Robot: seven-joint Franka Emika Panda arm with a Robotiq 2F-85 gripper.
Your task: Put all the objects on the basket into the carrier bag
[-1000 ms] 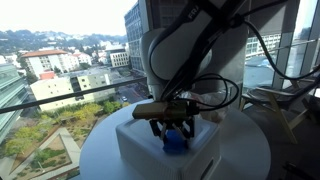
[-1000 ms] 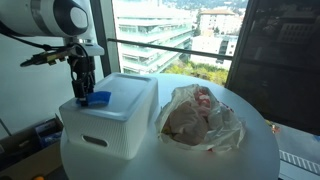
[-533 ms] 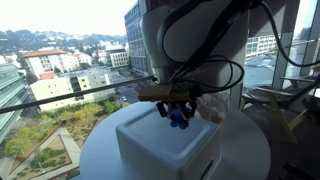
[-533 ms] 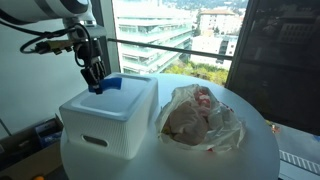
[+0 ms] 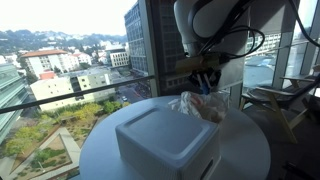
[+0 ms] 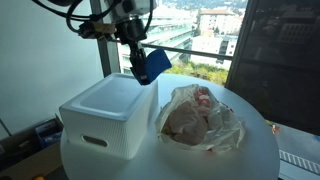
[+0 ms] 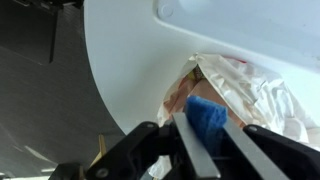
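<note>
1. In an exterior view, the gripper [image 5: 205, 84] hangs over the carrier bag [image 5: 197, 106], fingers narrow. The load is barely visible here. The white basket [image 5: 165, 140] sits beside it on the round table [image 5: 100, 150].
2. In an exterior view, the blue object [image 6: 157, 66] is pinched in the fingers, in the air above the basket's edge. It looks short of the bag mouth.
3. In the wrist view, the blue object [image 7: 207, 116] sits between the fingers with the bag [image 7: 255, 90] below. Risk: if I release early or off-centre, it hits the crumpled rim and slides onto the table.
</note>
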